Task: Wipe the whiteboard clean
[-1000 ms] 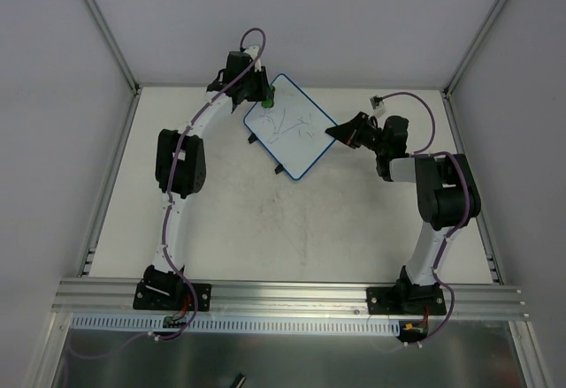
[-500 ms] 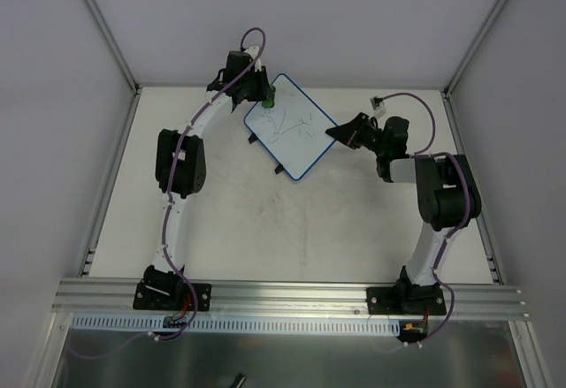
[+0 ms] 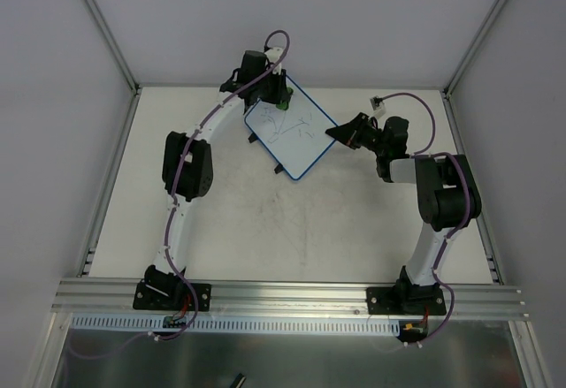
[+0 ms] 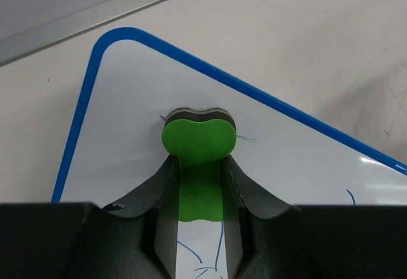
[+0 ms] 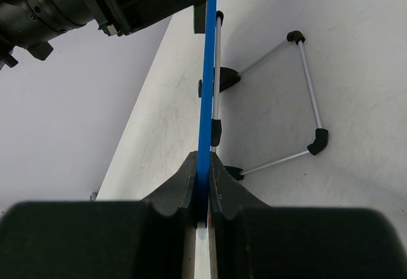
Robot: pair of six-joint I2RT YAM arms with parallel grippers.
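Note:
The whiteboard [image 3: 292,132] is a white board with a blue frame and thin dark scribbles, at the far middle of the table. My left gripper [image 3: 279,98] is shut on a green eraser [image 4: 198,140], which rests on the board near its far corner [image 4: 114,40]. Blue scribbles show beside and below the eraser. My right gripper [image 3: 338,132] is shut on the board's right edge; in the right wrist view the blue frame [image 5: 207,88] runs edge-on between the jaws.
A wire stand with black feet [image 5: 299,101] sits under the board. Aluminium posts [image 3: 106,34] and grey walls bound the table. A metal rail [image 3: 292,295] runs along the near edge.
My left gripper and the eraser have moved right along the board's far edge, toward its far corner. The right arm and board have not moved.

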